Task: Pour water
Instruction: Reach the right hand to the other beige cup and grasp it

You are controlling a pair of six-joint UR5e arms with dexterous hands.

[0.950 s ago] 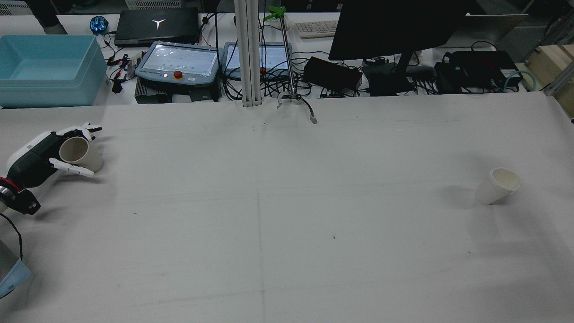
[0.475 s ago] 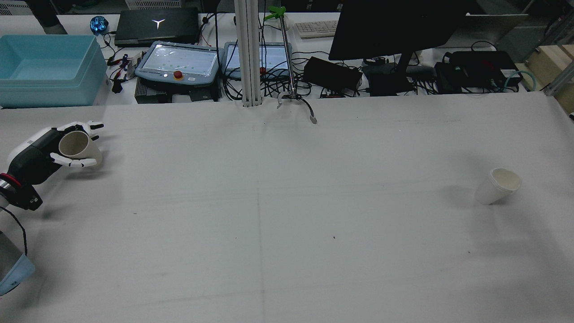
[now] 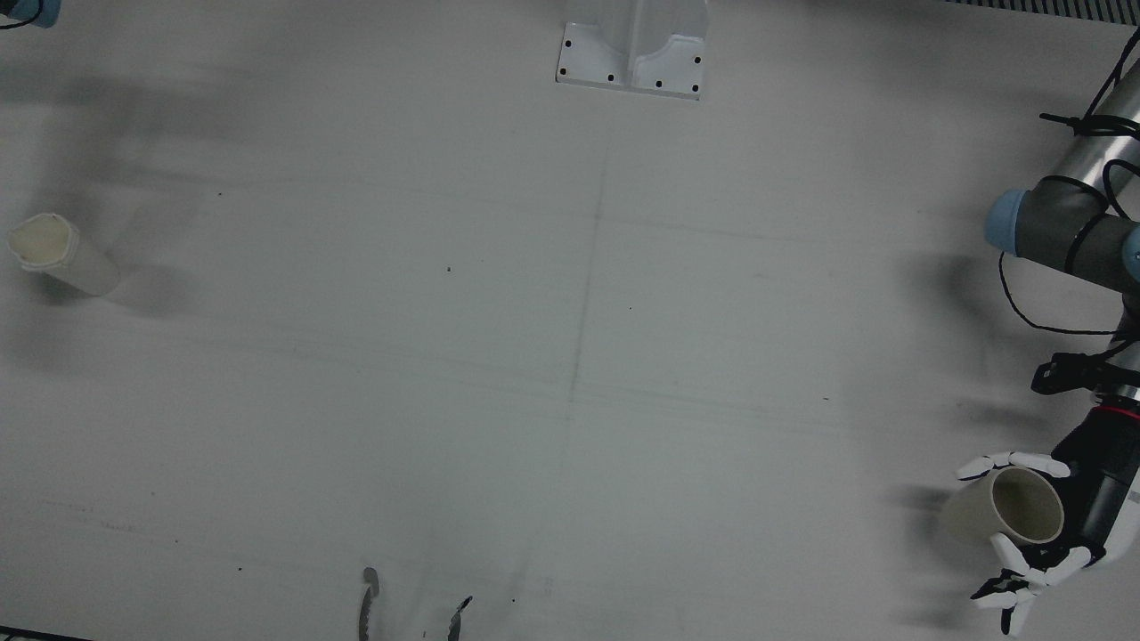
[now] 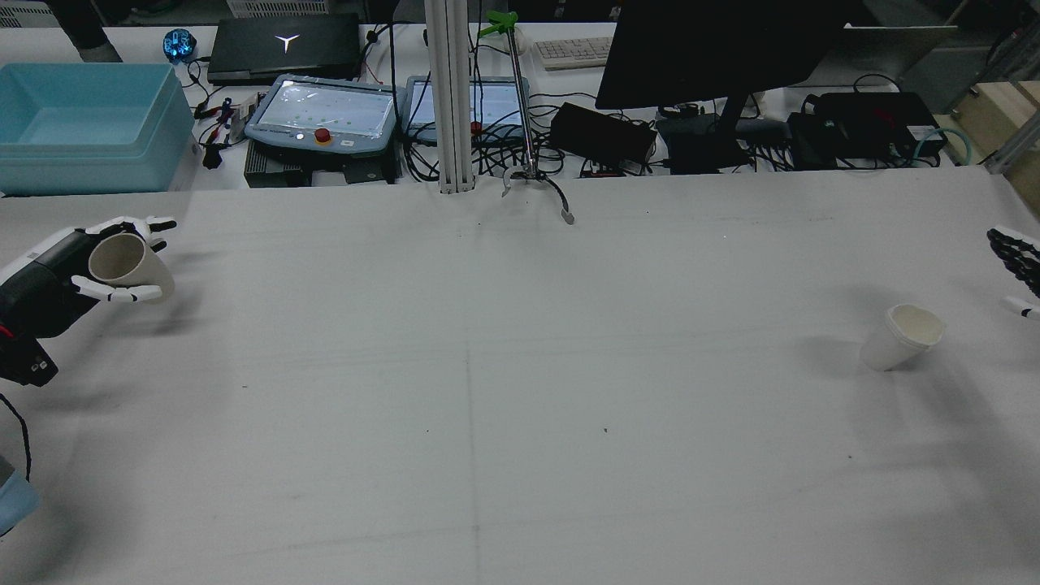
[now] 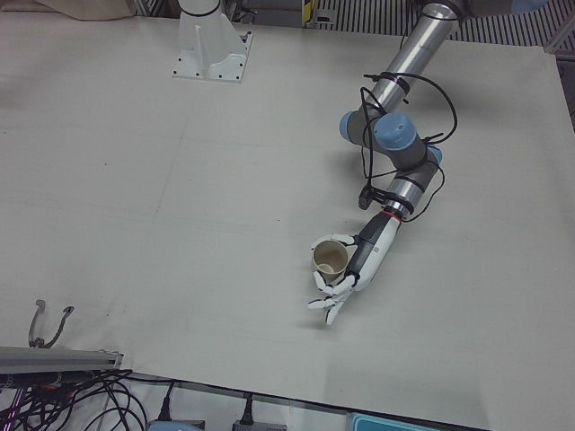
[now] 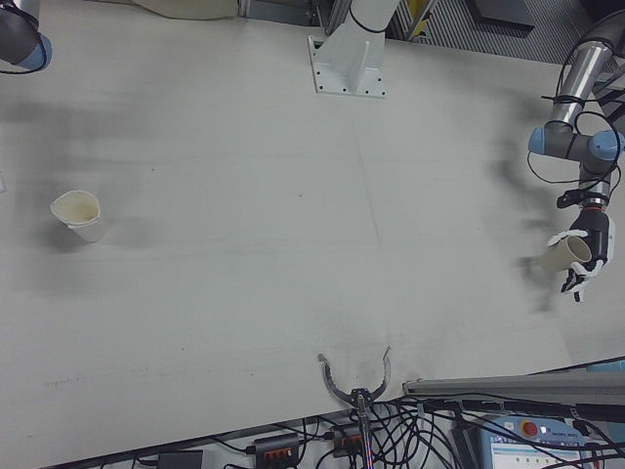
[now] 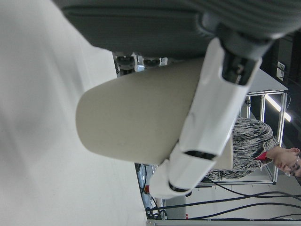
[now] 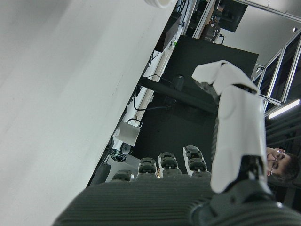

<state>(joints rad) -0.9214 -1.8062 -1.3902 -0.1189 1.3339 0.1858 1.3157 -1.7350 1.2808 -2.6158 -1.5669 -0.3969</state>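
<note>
My left hand [image 4: 45, 284] is shut on a beige paper cup [image 4: 123, 266] at the table's far left, tilted, mouth towards the rear camera and held well above the surface. The same cup [image 3: 1005, 512] and left hand [image 3: 1091, 499] show at the front view's lower right, and the cup [image 7: 136, 122] fills the left hand view. A second white paper cup [image 4: 902, 335] stands at the right, leaning slightly; it is also the cup [image 3: 58, 254] at the front view's left. My right hand [image 4: 1016, 264] reaches in at the right edge, open with fingers [image 8: 235, 122] spread, apart from that cup.
Beyond the table's far edge sit a blue bin [image 4: 81, 130], two teach pendants [image 4: 325, 114], a monitor [image 4: 715, 49] and cables. A metal post [image 4: 451, 97] and a hanging metal claw tool [image 4: 536, 183] stand at that edge. A person shows in both hand views.
My left hand has carried the cup leftwards and slightly away from the rear camera. My right hand has come into the rear view at the right edge.
</note>
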